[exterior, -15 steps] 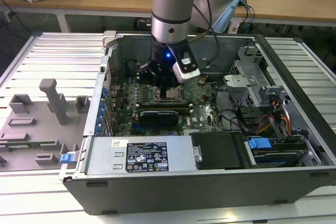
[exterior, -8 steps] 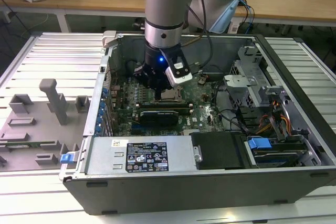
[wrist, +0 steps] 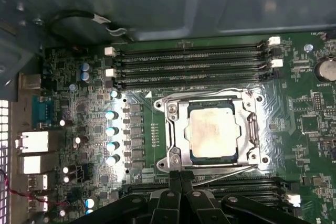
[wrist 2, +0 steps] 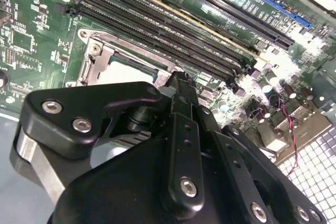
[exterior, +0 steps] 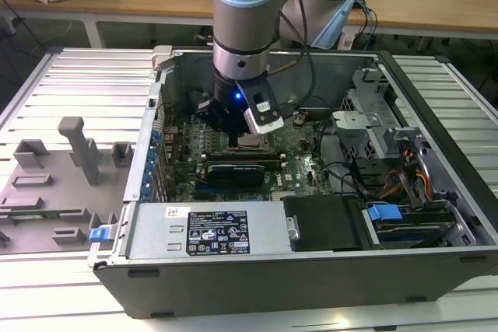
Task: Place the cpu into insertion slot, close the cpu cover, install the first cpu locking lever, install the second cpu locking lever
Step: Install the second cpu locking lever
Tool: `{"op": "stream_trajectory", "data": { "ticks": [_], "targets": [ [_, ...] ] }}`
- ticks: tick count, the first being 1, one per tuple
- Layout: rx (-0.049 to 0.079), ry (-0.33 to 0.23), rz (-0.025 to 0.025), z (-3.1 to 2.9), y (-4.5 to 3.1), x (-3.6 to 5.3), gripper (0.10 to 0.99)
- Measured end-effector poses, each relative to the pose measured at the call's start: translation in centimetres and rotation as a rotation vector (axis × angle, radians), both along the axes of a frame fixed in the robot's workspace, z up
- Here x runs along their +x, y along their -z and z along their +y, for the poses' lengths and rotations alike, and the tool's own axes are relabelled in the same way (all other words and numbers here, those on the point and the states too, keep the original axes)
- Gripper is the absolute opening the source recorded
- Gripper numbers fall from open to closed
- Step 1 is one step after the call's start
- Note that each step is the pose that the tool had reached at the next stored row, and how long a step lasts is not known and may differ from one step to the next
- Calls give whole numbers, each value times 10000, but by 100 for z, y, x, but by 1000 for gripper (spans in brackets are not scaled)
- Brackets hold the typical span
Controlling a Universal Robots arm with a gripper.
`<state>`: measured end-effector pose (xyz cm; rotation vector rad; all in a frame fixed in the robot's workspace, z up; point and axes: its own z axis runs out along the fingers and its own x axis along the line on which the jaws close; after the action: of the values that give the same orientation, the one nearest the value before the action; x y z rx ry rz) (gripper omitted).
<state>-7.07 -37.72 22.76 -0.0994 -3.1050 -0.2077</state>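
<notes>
With the silvery-beige square cpu (wrist: 211, 131) already seated under the dark-silver metal cpu cover (wrist: 251, 129), the black gripper (wrist: 180, 178) – fingers pressed together – is working a locking lever, calling for a steady push.

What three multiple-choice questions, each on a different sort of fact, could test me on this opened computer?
1. Where is the small square chip with the silvery-beige metal top?
A. In the socket on the circuit board
B. On the grey tray outside the case
C. Up in the air above the case

2. What colour is the large flat circuit board?
A. Red
B. Green
C. White

3. How does the thin dark-silver metal square frame stand?
A. Tipped upright
B. Taken out of the case
C. Lying flat around the chip

Answers: 1 A, the chip sits inside the socket; 2 B, the board is green throughout; 3 C, the frame borders the chip on all sides.
</notes>
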Motion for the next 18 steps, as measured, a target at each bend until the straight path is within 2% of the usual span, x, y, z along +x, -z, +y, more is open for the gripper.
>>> {"op": "stream_trajectory", "data": {
  "ticks": [2,4,5,7,8,9,16,18],
  "targets": [
    [194,1,1,-69,6,-1,106],
    [329,1,1,-128,9,-2,106],
    [454,0,0,-155,15,-4,106],
    [617,0,0,-182,22,-9,106],
    [762,0,0,-213,34,-16,106],
    [852,2,1,-230,55,-22,106],
    [1157,2,0,-239,157,-31,106],
    [1291,1,0,-249,189,-62,106]
  ]
}}
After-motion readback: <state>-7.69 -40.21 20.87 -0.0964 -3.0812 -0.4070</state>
